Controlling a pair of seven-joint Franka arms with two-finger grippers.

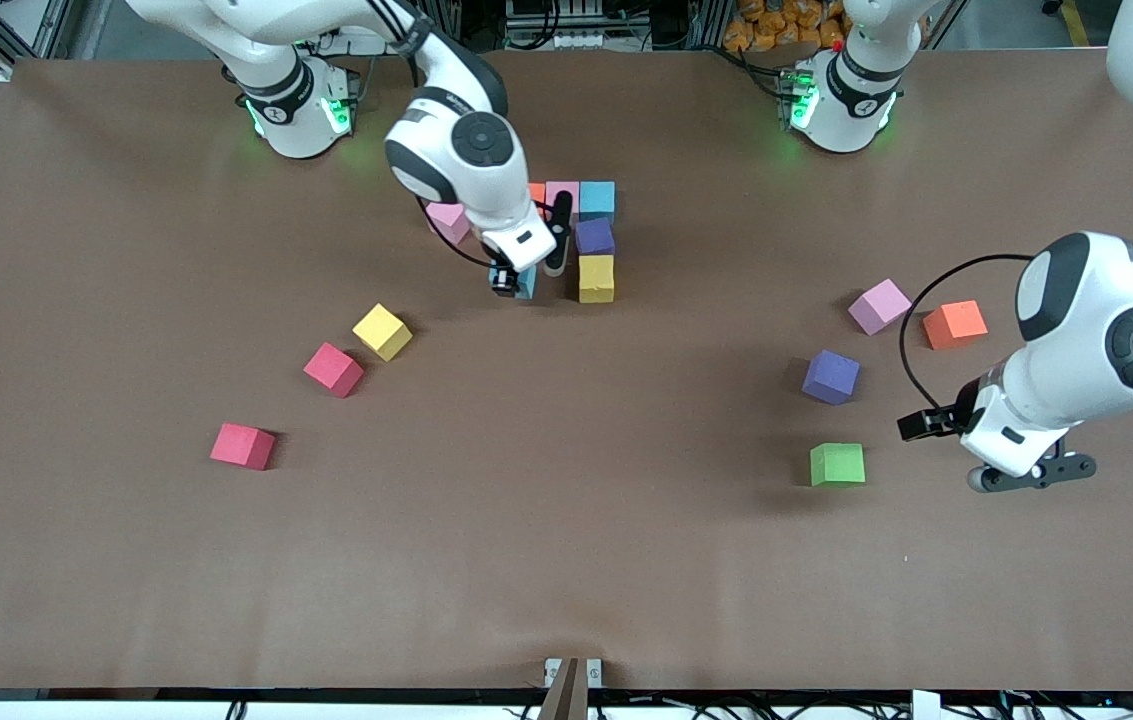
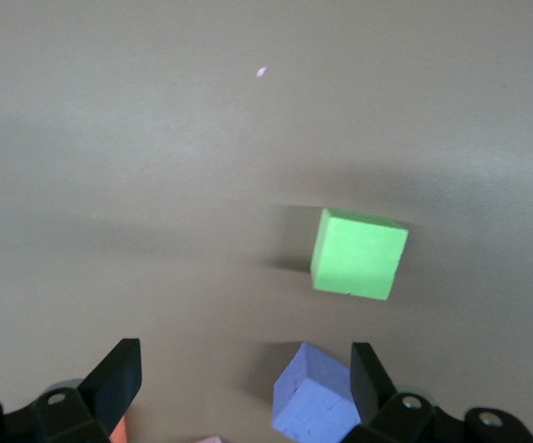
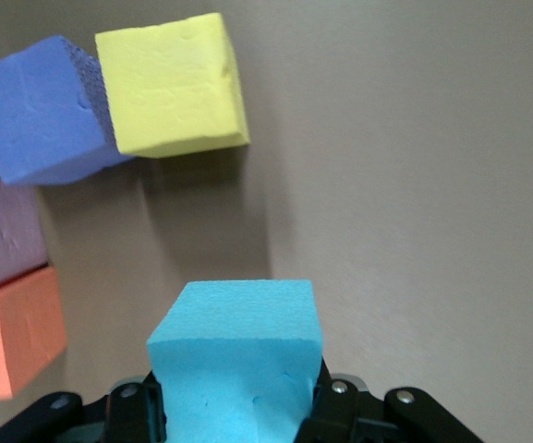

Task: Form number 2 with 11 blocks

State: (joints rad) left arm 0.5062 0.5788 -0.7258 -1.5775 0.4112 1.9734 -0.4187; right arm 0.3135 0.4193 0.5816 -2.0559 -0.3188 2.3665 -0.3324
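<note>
Altogether fourteen blocks (image 1: 595, 277), two red.

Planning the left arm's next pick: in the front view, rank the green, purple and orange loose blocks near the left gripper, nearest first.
From the left gripper:
1. Green block, beside it, nearest the camera.
2. Orange block, farther from the camera.
3. Purple block, close to orange's distance; hard to call.

The blocks (image 3: 238, 355) look like matt foam with a fine, slightly rough grain. The table (image 1: 566, 560) has a smooth, matt brown cover. The arms (image 1: 461, 150) have glossy white plastic shells.
</note>
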